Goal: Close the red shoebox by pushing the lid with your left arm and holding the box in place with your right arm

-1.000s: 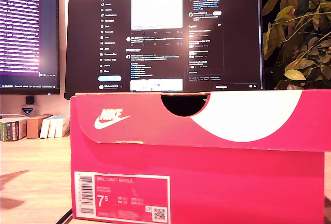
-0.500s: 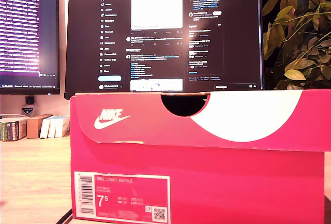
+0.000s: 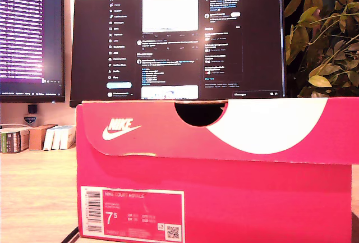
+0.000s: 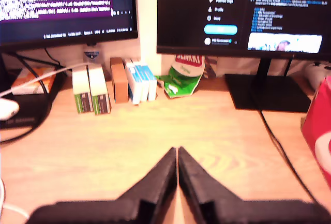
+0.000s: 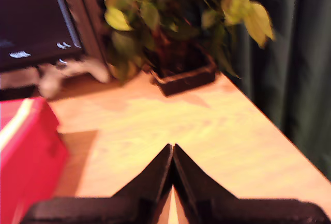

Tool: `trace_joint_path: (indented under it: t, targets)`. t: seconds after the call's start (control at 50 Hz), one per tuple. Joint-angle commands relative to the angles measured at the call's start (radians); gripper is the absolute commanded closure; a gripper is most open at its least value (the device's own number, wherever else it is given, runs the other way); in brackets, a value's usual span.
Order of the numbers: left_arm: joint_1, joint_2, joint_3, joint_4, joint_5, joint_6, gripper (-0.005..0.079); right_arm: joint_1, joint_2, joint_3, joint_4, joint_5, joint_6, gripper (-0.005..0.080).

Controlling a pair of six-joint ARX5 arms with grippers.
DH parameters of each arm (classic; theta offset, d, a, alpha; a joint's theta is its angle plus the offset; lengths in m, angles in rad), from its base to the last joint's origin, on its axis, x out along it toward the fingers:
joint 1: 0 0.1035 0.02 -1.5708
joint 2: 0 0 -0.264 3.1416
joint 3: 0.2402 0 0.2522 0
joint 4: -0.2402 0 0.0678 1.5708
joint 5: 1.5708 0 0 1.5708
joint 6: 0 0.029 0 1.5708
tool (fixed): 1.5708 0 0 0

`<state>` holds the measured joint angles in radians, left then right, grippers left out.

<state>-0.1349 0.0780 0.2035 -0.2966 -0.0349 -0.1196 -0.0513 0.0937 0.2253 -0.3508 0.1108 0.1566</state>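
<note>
**Lid down on the red box, both grippers off it**

The red cardboard shoebox (image 3: pixel 224 198) with its white swoosh logo sits on the light wooden desk (image 3: pixel 33 198), filling most of the exterior view. Its red lid (image 3: pixel 168 131) lies flat over the box, front flap hanging down over the box wall, a half-round notch cut in its upper edge. A white size label (image 3: pixel 132 215) is stuck low on the front.

My first gripper (image 4: pixel 177 154) hangs above bare desk with its black fingers pressed together, nothing between them; a corner of the box shows at the edge of its wrist view. Ahead of it stand small cartons (image 4: pixel 90 89) and two dark monitors (image 4: pixel 243 14).

My second gripper (image 5: pixel 172 150) also has its fingers pressed together over bare desk, the box just beside it, a potted green plant (image 5: pixel 176 27) beyond. Neither gripper touches the box.
</note>
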Motion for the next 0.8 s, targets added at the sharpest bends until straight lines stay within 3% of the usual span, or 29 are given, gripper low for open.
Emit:
trace_joint_path:
  t: [0.0, 0.28, 0.78]
  targets:
    - [0.001, -0.030, -0.019, -0.003, -0.001, 0.016, 0.0761, 0.002, -0.020, -0.043, 0.016, -0.008, -0.004, 0.0764]
    - [-0.001, -0.090, -0.059, -0.030, 0.003, 0.045, 0.0761, 0.035, -0.092, -0.123, 0.042, -0.034, -0.014, 0.0764]
    - [-0.005, -0.090, -0.200, 0.074, -0.016, 0.048, 0.0761, 0.103, -0.092, -0.205, 0.131, 0.006, -0.095, 0.0764]
